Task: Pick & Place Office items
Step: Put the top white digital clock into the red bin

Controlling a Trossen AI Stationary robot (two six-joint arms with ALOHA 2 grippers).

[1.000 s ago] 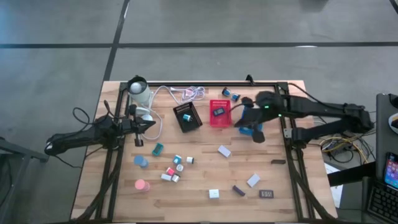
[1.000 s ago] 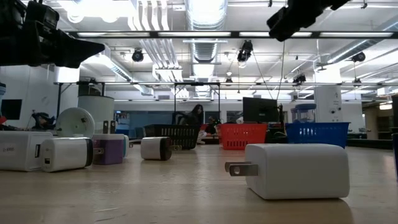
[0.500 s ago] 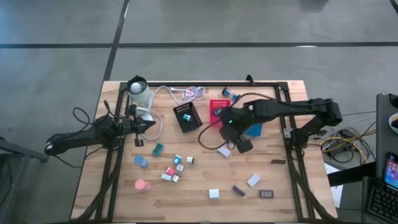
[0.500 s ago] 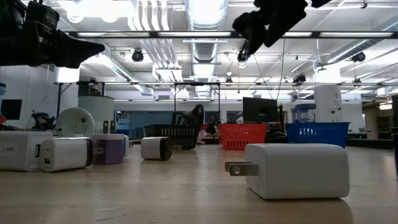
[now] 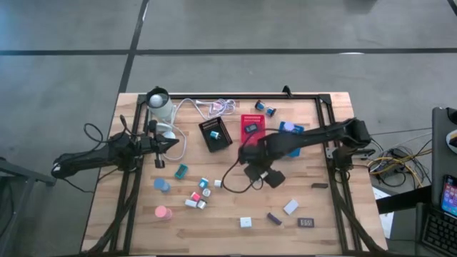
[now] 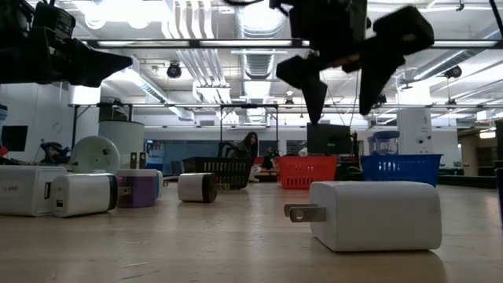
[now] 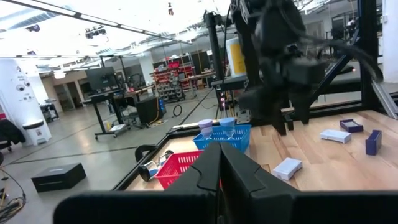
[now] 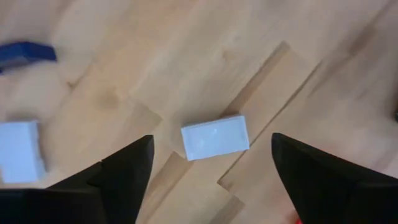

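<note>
Right gripper [image 8: 211,168] jaws spread, straddling white block [image 8: 214,137] at frame centre, long axis spanning the gap.

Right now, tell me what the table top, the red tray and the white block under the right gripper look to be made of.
Table top: wood, pale planks with visible grain and seams, matte.
Red tray: a mesh of fine openings; whether plastic or coated wire is unclear.
White block: probably plastic, smooth and plain, lying between the open fingers of the right gripper.

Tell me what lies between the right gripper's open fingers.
In the right wrist view, a pale rectangular block lies on the bare wooden table, between the right gripper's fingers, untouched.
</note>
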